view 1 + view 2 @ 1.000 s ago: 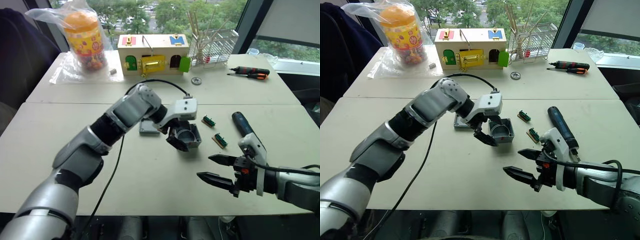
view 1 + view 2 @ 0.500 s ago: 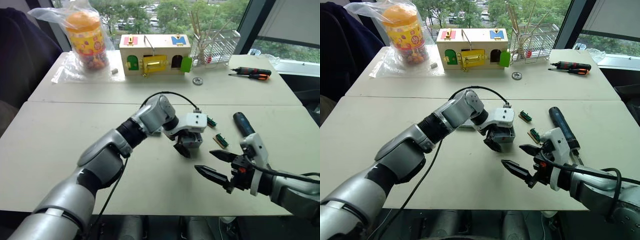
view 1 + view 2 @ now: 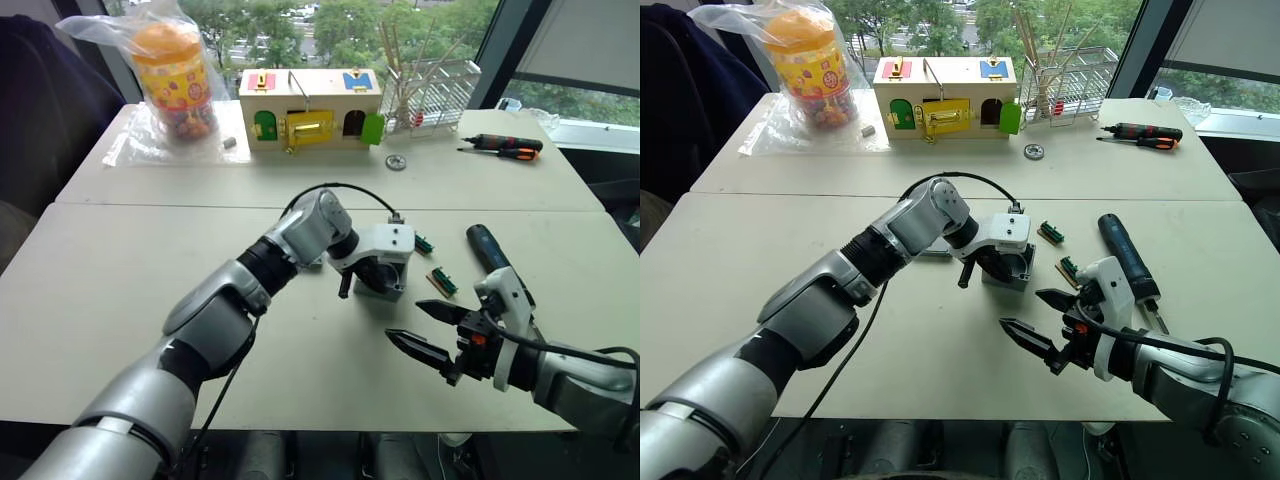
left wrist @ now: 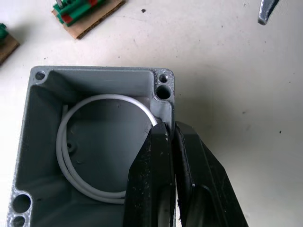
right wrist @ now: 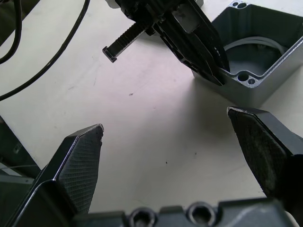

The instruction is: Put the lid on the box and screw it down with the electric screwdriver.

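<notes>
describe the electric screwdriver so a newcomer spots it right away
On the near table, look toward its right side, just beyond the right tool. The electric screwdriver lies flat there, a thick dark cylinder. It is far fatter than the thin black-and-orange hand screwdrivers on the far table.

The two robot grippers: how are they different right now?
The left gripper has its fingers shut on one wall of the box, while the right gripper holds nothing. The left fingers are pressed close together; the right fingers are spread wide apart. The left one is at the box, and the right one hovers over bare table, nearer the robot. Both have two black fingers.
</notes>
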`<action>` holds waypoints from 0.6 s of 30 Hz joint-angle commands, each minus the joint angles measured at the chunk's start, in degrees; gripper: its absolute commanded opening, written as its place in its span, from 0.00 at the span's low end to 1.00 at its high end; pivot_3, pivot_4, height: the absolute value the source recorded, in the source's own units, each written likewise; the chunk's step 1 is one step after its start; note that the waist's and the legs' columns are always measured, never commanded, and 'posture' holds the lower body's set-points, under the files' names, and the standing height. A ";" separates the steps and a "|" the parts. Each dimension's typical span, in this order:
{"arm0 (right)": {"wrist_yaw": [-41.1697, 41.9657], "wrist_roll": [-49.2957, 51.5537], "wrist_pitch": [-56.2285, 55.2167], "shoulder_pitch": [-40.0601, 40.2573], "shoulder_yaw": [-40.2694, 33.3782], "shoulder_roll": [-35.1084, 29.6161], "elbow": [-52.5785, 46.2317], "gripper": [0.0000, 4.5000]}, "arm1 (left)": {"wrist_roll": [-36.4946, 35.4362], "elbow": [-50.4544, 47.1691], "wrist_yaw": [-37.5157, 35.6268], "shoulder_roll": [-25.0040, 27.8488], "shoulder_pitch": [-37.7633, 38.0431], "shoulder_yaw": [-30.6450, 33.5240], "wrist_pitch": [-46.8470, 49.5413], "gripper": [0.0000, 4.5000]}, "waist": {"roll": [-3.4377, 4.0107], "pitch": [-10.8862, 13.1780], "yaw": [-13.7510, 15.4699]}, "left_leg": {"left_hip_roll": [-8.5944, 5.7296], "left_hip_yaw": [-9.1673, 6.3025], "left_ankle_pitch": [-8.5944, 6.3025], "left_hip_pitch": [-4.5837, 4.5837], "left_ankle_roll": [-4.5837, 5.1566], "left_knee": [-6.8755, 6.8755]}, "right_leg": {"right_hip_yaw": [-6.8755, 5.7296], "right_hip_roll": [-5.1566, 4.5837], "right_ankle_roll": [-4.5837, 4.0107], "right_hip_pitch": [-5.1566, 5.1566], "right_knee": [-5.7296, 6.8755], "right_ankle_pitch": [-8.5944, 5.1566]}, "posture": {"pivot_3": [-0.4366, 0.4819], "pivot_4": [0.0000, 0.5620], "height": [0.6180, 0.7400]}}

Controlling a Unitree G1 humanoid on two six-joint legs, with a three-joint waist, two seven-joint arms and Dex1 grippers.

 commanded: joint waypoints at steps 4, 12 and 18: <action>1.64 -1.33 -1.72 1.71 -0.26 0.46 -0.22 1.00 | -1.58 -0.76 -13.90 8.87 -0.32 0.26 -21.38 0.02 | 0.02 -0.01 -0.06 | 0.04 0.05 0.16 0.01 -0.29 -0.02 | -0.01 0.01 -0.01 -0.05 0.04 0.00 | 0.48 0.27 0.76; 1.61 -2.94 -2.22 2.06 0.52 1.10 -0.25 1.00 | 0.14 5.48 -14.38 6.89 -1.15 -0.25 -30.02 0.02 | 0.01 -0.01 0.07 | -0.04 0.02 -0.09 -0.11 0.15 0.30 | 0.01 -0.04 -0.02 0.07 0.00 0.01 | 0.48 0.27 0.76; 1.58 -4.06 -2.52 4.26 0.43 2.00 -0.92 1.00 | -2.96 8.47 -14.38 6.40 -5.81 1.45 -27.46 0.20 | 0.01 0.00 -0.01 | -0.02 0.01 -0.10 -0.31 0.16 0.49 | -0.01 -0.02 0.00 -0.05 0.08 0.02 | 0.48 0.27 0.76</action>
